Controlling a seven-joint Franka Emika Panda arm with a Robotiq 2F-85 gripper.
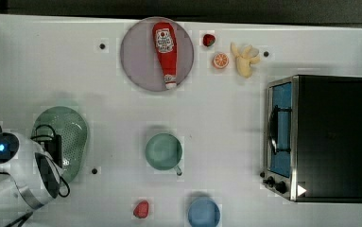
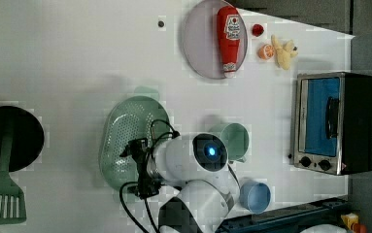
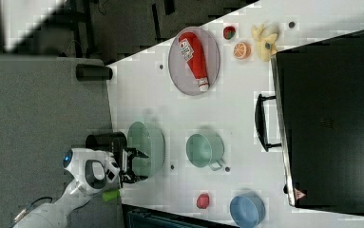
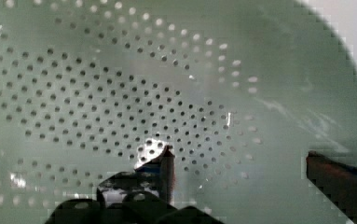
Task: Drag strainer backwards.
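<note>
The strainer (image 1: 72, 130) is a pale mint-green oval basket with small holes, lying at the top view's left. My gripper (image 1: 59, 152) hangs over the end of it nearest the arm, fingers pointing down into the bowl. In the left view the gripper (image 2: 135, 169) is over the strainer (image 2: 123, 131), and in the right view the gripper (image 3: 137, 166) stands at the edge of the strainer (image 3: 150, 145). In the wrist view the perforated bottom of the strainer (image 4: 120, 93) lies close below the open gripper (image 4: 243, 165), whose dark fingers (image 4: 164, 165) stand wide apart with nothing between them.
A green mug (image 1: 163, 151) stands mid-table. A lilac plate (image 1: 138, 56) carries a ketchup bottle (image 1: 165, 49). A toaster oven (image 1: 318, 137) sits at the top view's right. A blue bowl (image 1: 203, 213), strawberries (image 1: 141, 209), an orange slice (image 1: 220, 60) and a banana (image 1: 245, 59) lie around.
</note>
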